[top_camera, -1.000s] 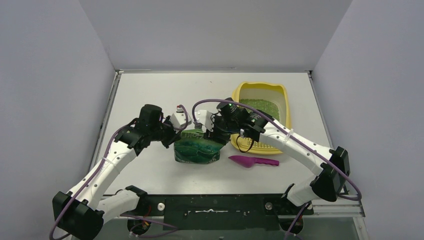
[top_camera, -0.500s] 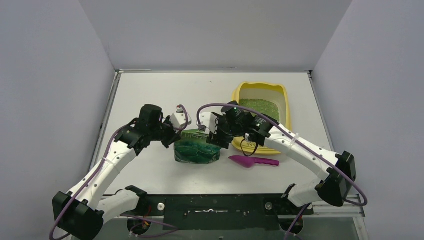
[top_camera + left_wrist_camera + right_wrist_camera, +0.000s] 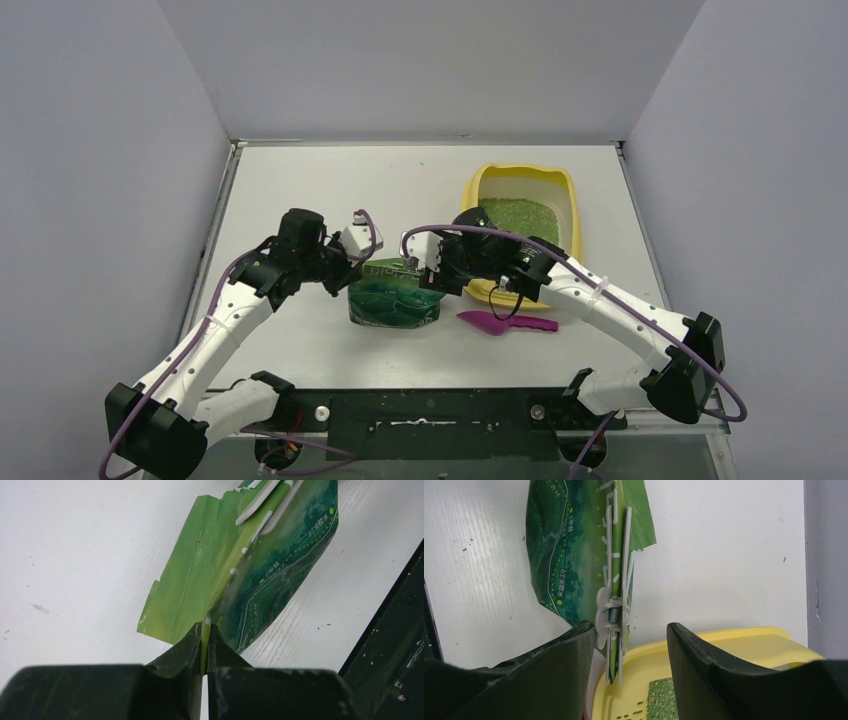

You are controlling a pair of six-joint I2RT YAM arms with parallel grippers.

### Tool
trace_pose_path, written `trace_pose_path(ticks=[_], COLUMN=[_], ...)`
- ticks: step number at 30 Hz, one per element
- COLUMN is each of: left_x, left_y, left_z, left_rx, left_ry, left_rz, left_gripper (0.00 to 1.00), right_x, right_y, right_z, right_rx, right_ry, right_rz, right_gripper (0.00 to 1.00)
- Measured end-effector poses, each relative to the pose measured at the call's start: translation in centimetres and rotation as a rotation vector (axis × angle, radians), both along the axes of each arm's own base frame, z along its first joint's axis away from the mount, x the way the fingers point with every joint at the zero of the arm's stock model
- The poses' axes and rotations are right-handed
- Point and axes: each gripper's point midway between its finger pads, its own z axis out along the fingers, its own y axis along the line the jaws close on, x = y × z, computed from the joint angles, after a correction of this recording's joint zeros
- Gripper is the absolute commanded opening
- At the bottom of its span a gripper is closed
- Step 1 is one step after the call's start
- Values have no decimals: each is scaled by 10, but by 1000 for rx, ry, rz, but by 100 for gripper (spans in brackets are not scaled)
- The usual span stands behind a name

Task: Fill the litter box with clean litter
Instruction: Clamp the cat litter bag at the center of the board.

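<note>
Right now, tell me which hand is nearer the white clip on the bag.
Right. The right hand has the white clip between its fingers; the left hand pinches the bag farther along its edge.

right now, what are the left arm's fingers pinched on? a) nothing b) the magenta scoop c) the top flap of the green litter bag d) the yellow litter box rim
c: the left fingers are shut on the light-green top flap of the litter bag, while the scoop lies free on the table.

top: high, rear, wide | wrists: close, downward | shared: green bag (image 3: 393, 302)
</note>
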Motion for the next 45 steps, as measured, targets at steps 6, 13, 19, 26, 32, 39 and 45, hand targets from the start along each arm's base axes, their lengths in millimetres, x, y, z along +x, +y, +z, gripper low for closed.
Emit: trace_pose_path(ticks=[6, 13, 19, 26, 32, 39, 45], left_x=[0, 0, -1, -2, -2, -3, -3], left_y=[0, 0, -1, -2, -2, -4, -4], left_z=[0, 0, 0, 1, 1, 1, 1], left_rx=[0, 0, -6, -12, -13, -20, -21], left_ry=[0, 1, 5, 8, 9, 12, 13], left_rz=[0, 1, -2, -8, -8, -16, -17], left_gripper=[0, 0, 0, 0, 0, 0, 0], right_x=[2, 4, 4, 11, 14, 14, 14], right_y=[2, 4, 4, 11, 13, 12, 11], right_z=[-6, -8, -9, -13, -15, -16, -8], right_rx=[-12, -13, -12, -26, -32, -33, -14], right_ry=[7, 9, 13, 42, 59, 62, 45], right_rz=[1, 0, 2, 25, 35, 24, 18], right_gripper=[51, 32, 1, 1, 22, 47, 48])
